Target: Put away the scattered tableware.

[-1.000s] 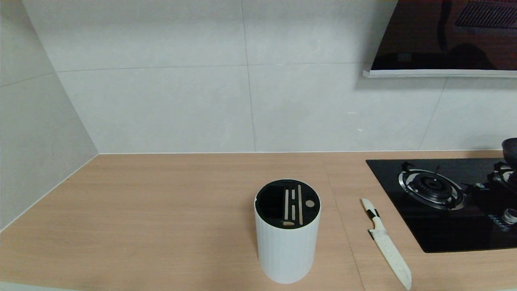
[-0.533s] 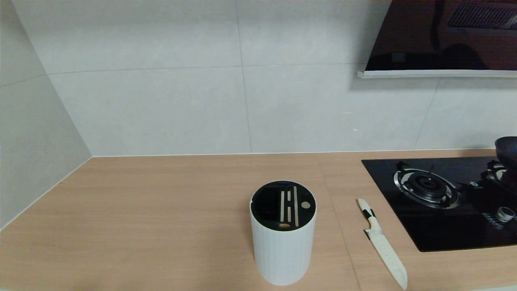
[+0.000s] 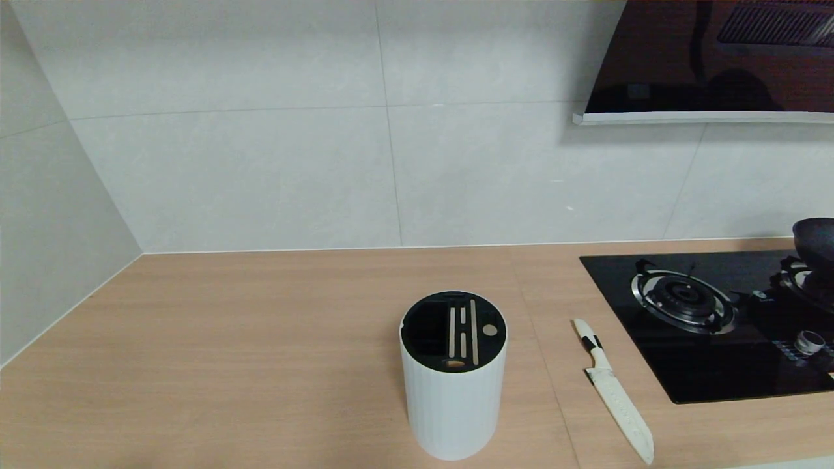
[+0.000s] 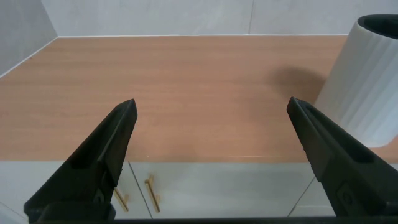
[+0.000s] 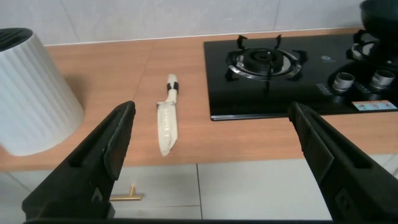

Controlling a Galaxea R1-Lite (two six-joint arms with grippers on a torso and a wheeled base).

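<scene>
A white knife (image 3: 612,389) with a black band on its handle lies flat on the wooden countertop (image 3: 260,339), between the holder and the stove, also the knife (image 5: 167,115) in the right wrist view. A white ribbed cylindrical knife holder (image 3: 453,378) with a black slotted top stands upright near the counter's front edge; the holder (image 4: 367,81) and the holder (image 5: 31,93) show in both wrist views. My left gripper (image 4: 211,155) is open, in front of the counter's edge left of the holder. My right gripper (image 5: 211,155) is open, short of the counter, facing the knife.
A black gas stove (image 3: 710,319) with burners and knobs fills the right of the counter, a dark pot (image 3: 814,241) on its far burner. A range hood (image 3: 710,65) hangs above. Tiled walls close the back and left. Cabinet fronts with gold handles (image 4: 149,196) lie below the counter.
The whole head view has shifted slightly, so the camera moved; holder and knife keep their places on the counter.
</scene>
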